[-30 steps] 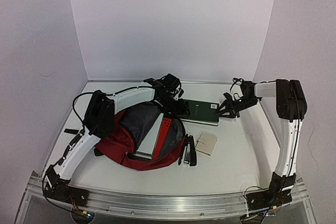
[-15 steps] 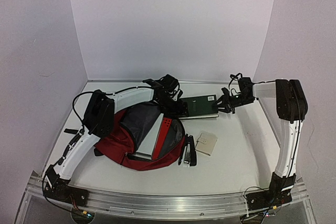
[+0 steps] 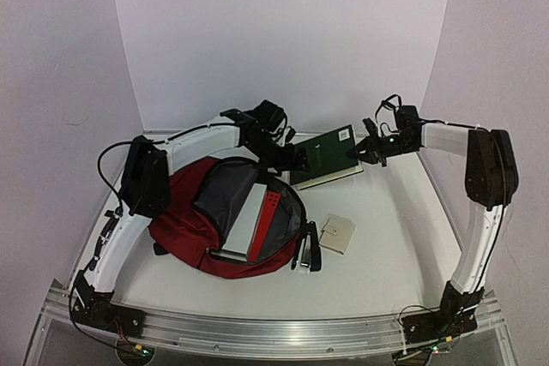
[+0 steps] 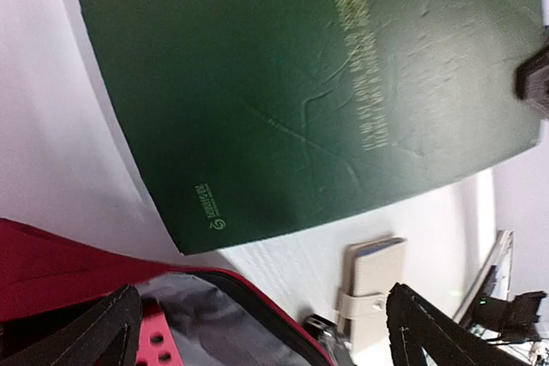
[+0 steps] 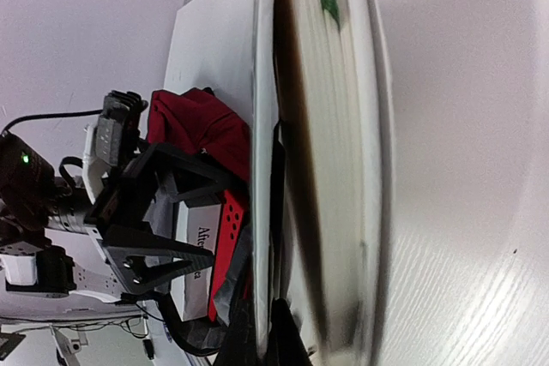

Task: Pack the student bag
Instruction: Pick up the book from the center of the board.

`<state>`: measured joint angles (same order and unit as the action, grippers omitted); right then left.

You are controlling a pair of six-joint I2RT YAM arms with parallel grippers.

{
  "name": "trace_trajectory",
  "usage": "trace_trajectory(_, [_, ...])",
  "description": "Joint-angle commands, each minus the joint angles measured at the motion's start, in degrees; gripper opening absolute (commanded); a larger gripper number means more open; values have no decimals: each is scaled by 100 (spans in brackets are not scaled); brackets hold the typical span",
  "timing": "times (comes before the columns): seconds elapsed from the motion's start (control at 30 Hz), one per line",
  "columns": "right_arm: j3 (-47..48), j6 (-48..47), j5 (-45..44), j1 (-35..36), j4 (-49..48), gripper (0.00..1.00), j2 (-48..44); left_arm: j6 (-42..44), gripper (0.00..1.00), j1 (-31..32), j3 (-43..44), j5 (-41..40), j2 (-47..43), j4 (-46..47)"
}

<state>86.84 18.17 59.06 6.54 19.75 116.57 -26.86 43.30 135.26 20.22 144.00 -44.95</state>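
The student bag (image 3: 184, 229) lies open on the left half of the tabletop (image 3: 386, 255), closer to the near edge than the far one. Its grey lining shows, and a white-covered book (image 3: 244, 227) and a red perforated piece (image 3: 268, 212) are already inside, so packing looks partly done.

Just right of the bag's mouth, a black stapler-like item (image 3: 309, 250) and a beige snap wallet (image 3: 336, 234) lie loose on the tabletop, apparently waiting to go in.

Farther back, toward the middle of the far edge, a green book (image 3: 326, 153) hangs tilted off the tabletop. The right pincer (image 3: 358, 150) is pinching its right edge. The left pincer (image 3: 296, 160) sits at the book's left end with its fingers spread, clamping nothing. I judge the book to be the item in hand, on its way to the bag. After it, the two loose items and any zipping up would remain.
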Motion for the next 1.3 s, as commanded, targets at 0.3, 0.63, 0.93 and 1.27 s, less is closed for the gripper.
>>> trace_trajectory(0.3, [391, -2524, -1471, 154, -18, 0, -2270, -591, 100, -231, -455, -365, -2245, -146])
trace_trajectory(0.63, [-1120, -4782, -4315, 1353, -1326, 0, -3893, -2085, 100, -295, -1490, 224, -2986, 1437])
trace_trajectory(0.93, [-1860, -5410, -5706, 2063, -2559, 0, -4365, -3333, 100, -294, -2985, 122, -3922, 3637])
trace_trajectory(1.27, [-2440, -6576, -6750, 3035, -3117, 0, -4629, -4106, 100, -296, -2599, 11, -3575, 3553])
